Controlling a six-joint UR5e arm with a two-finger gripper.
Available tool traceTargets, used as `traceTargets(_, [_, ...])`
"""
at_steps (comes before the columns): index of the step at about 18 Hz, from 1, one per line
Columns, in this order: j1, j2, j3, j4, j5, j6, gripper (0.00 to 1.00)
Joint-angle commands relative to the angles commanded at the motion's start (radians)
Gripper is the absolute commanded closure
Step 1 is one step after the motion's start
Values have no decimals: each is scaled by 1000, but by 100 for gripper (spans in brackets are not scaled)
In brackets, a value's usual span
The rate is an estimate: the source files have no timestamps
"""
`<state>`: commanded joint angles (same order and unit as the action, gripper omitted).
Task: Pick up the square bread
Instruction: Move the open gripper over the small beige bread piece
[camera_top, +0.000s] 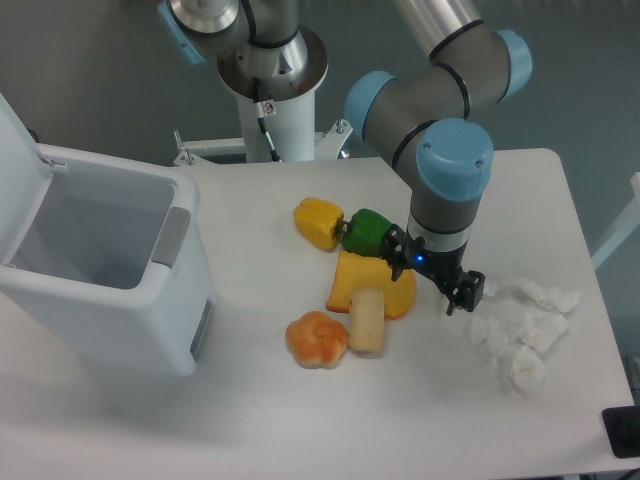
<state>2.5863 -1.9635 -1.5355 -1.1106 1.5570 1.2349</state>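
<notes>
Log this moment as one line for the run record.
phase: approach | pincer: right of bread, holding nothing | square bread: on table, untouched, overlapping orange slab, beside round bun

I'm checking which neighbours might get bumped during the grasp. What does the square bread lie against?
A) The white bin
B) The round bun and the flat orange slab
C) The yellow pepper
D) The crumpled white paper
B: the square bread lies with its upper end on the flat orange slab and its left side against the round bun, well apart from the other items.
</notes>
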Motion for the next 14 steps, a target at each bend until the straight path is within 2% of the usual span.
traceTargets(6, [-11, -17, 14, 17, -28, -24, 0])
traceTargets(10, [-34, -37, 11, 58, -25, -144, 0])
traceTargets(14, [-72, -66, 0, 101, -43, -149, 0])
